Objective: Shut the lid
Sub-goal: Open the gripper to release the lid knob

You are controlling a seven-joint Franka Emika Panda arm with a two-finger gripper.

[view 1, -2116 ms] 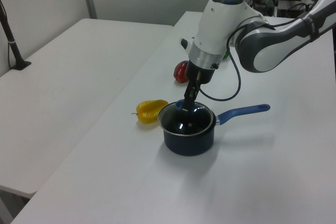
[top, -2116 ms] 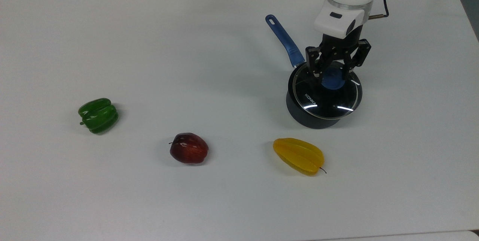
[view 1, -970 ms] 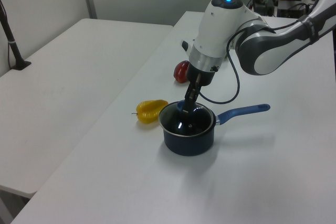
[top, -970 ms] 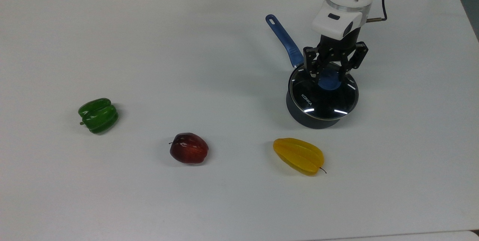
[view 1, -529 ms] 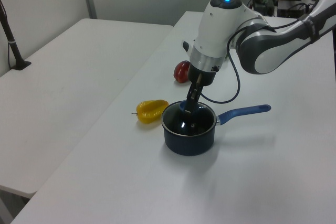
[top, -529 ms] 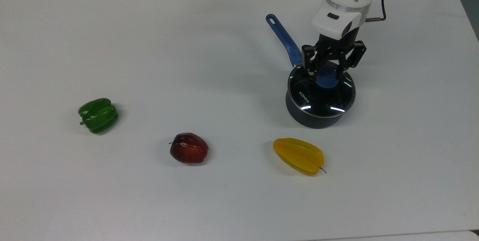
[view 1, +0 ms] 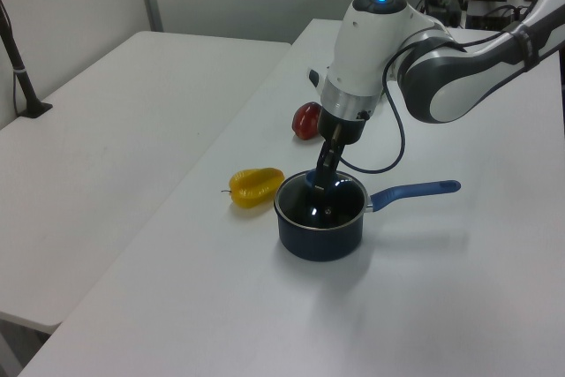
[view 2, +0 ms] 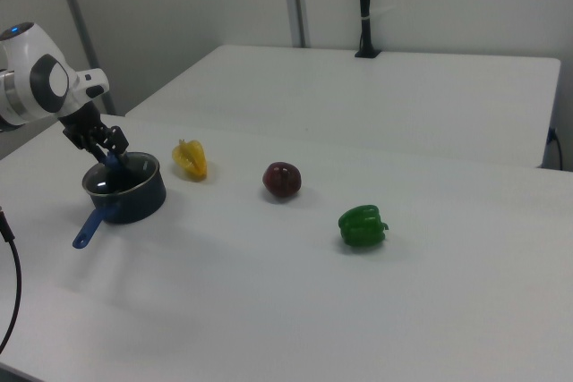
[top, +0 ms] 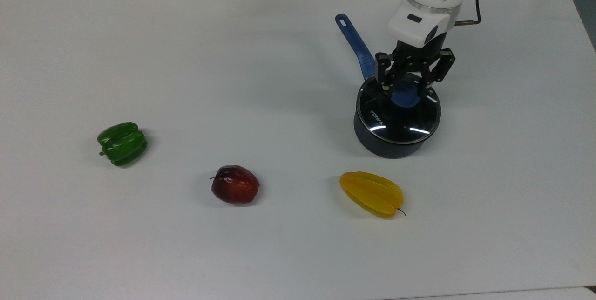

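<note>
One glass lid (top: 398, 114) with a metal rim, blue knob and KONKA print sits on the dark pot (top: 390, 145) in the top view; gripper (top: 406, 87) fingers pinch the knob. Pot and handle (top: 355, 45) have slid up a bit versus 0.5 s ago. Left view: lid (view 1: 321, 202) on the pot, white table (view 1: 221, 289). Right view: pot (view 2: 130, 194) by starfruit (view 2: 189, 158), apple (view 2: 282, 179), pepper (view 2: 362, 225).
</note>
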